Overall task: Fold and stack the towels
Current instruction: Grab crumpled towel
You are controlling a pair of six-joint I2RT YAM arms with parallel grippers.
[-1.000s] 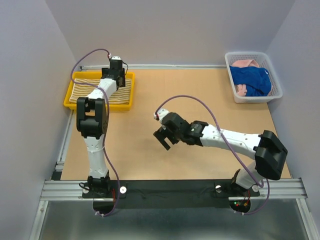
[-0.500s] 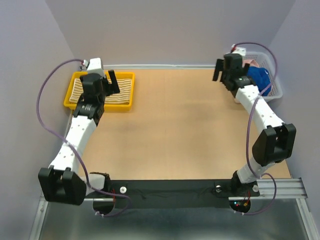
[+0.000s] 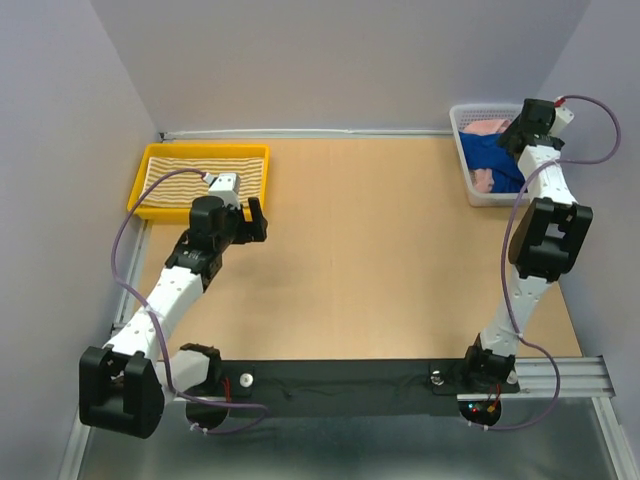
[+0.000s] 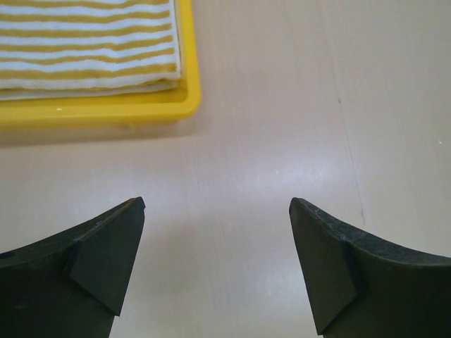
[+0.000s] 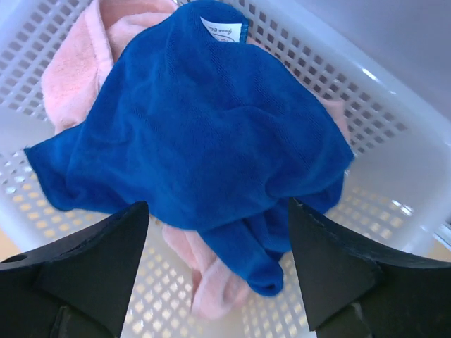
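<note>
Right hand (image 5: 218, 208), jaws wide, hangs over basket (image 5: 394, 162) holding blue towel (image 5: 204, 134) on pink towel (image 5: 77, 63).

Yellow-and-cream striped towel (image 4: 84, 42), yellow tray (image 4: 106, 111), royal blue towel (image 5: 204, 134), pale pink towel (image 5: 77, 63), white lattice basket (image 5: 394, 176), tan table (image 3: 380, 260)

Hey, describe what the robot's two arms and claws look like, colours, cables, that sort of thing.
The left arm and right arm are white links with bulky black joints. A thin purple cable loops loosely along each. The left claw and right claw each end in two matte black, wedge-shaped fingers.
</note>
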